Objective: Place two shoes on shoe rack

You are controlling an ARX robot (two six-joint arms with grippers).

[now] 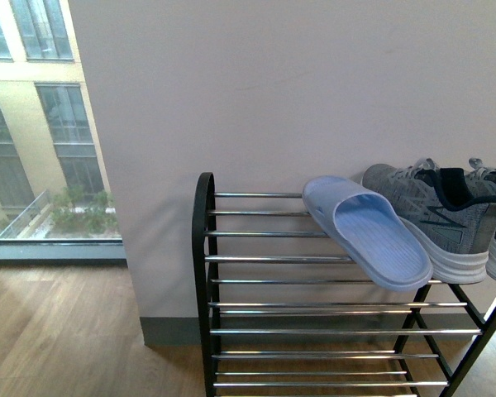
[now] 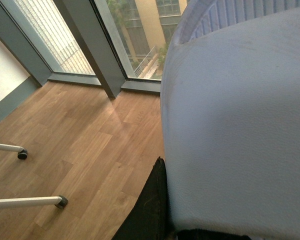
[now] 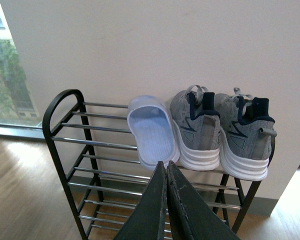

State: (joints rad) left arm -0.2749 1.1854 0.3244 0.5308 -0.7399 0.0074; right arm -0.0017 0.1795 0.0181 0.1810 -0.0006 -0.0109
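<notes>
The black shoe rack (image 1: pixel 203 248) with chrome bars stands against the wall. On its top tier lie one pale blue slide (image 1: pixel 372 237) and, to its right, two grey sneakers (image 1: pixel 434 211) side by side. The right wrist view shows the same rack (image 3: pixel 60 107), slide (image 3: pixel 152 132) and sneakers (image 3: pixel 197 125) from the front. My right gripper (image 3: pixel 166 166) is shut and empty, short of the rack. In the left wrist view a second pale blue slide (image 2: pixel 240 125) fills the right half of the frame. My left gripper (image 2: pixel 165 215) is shut on it, with one black finger (image 2: pixel 149 210) against its side. Neither arm shows in the front view.
A white wall (image 1: pixel 298 91) backs the rack. A floor-to-ceiling window (image 1: pixel 41 124) lies left of it over a wooden floor (image 1: pixel 58 331). White chair legs with castors (image 2: pixel 61 201) stand on the floor in the left wrist view. The lower tiers (image 1: pixel 314 331) hold nothing.
</notes>
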